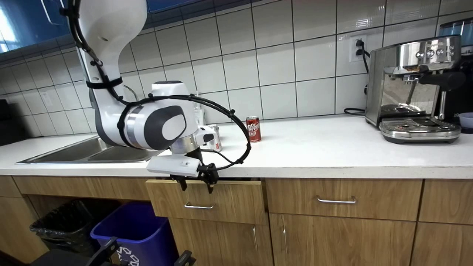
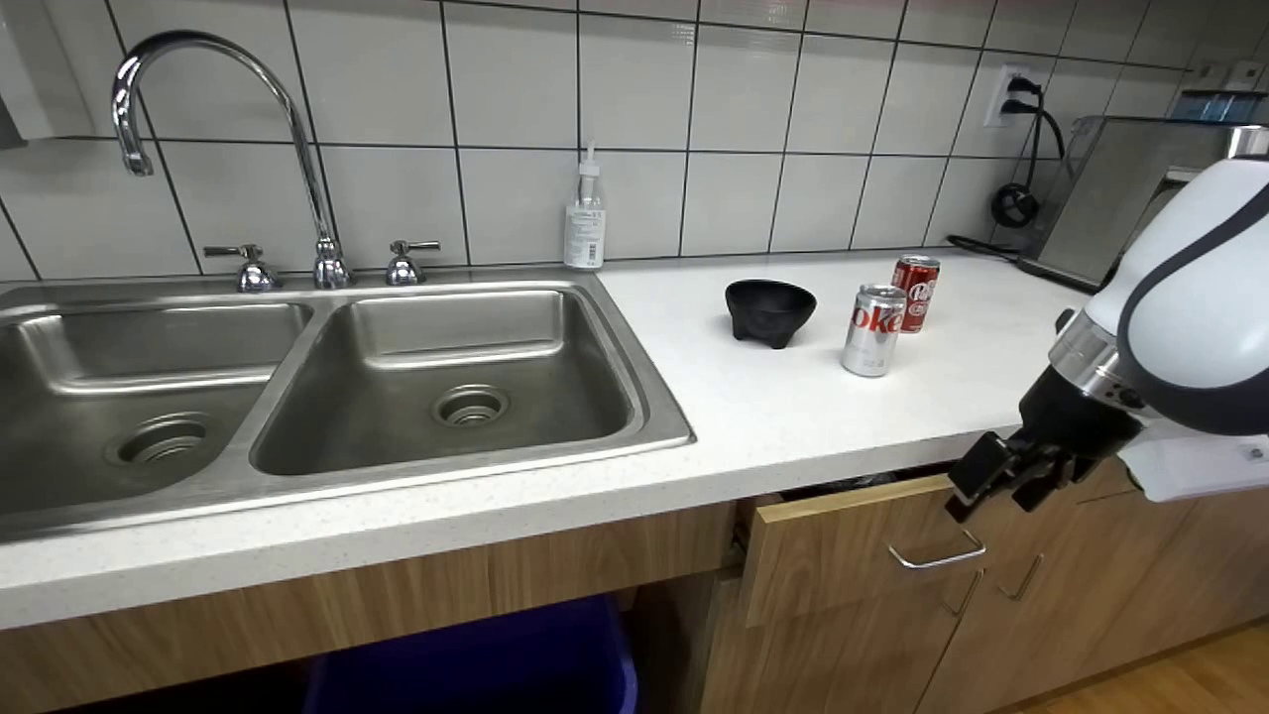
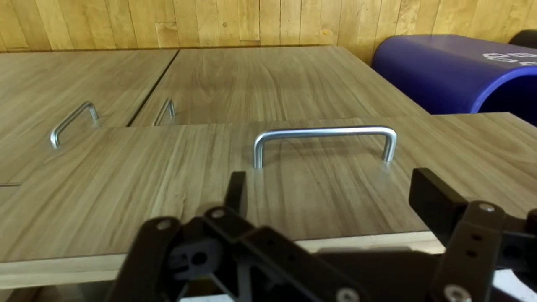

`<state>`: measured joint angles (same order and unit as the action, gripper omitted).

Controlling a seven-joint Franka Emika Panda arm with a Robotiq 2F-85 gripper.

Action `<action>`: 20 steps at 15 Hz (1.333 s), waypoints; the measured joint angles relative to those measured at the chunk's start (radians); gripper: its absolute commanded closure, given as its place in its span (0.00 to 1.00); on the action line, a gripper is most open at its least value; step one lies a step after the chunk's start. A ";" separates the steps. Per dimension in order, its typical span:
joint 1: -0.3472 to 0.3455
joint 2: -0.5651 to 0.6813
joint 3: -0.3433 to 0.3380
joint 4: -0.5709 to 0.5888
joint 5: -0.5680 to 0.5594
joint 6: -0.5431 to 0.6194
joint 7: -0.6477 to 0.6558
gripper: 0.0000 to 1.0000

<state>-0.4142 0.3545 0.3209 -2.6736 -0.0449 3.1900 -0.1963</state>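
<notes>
While the drawer (image 1: 234, 202) juts partly out, I hold my gripper (image 1: 197, 188), fingers (image 3: 436, 204) spread wide, just above the drawer's handle (image 3: 325, 132).

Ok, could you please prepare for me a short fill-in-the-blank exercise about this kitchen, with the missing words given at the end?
1. The drawer nearest the jaws is not fully shut but partly ____.
2. The jaws, standing apart, hold ____.
3. The bowl on the counter is ____ in colour.
4. The Dr Pepper can, near the silver can, is mainly ____ in colour.

Missing words: open; nothing; black; red.
</notes>
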 measured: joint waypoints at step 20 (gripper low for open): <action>-0.165 -0.409 0.248 -0.097 0.209 -0.339 0.000 0.00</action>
<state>-0.5791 -0.0542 0.5690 -2.7707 0.1642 2.8509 -0.1963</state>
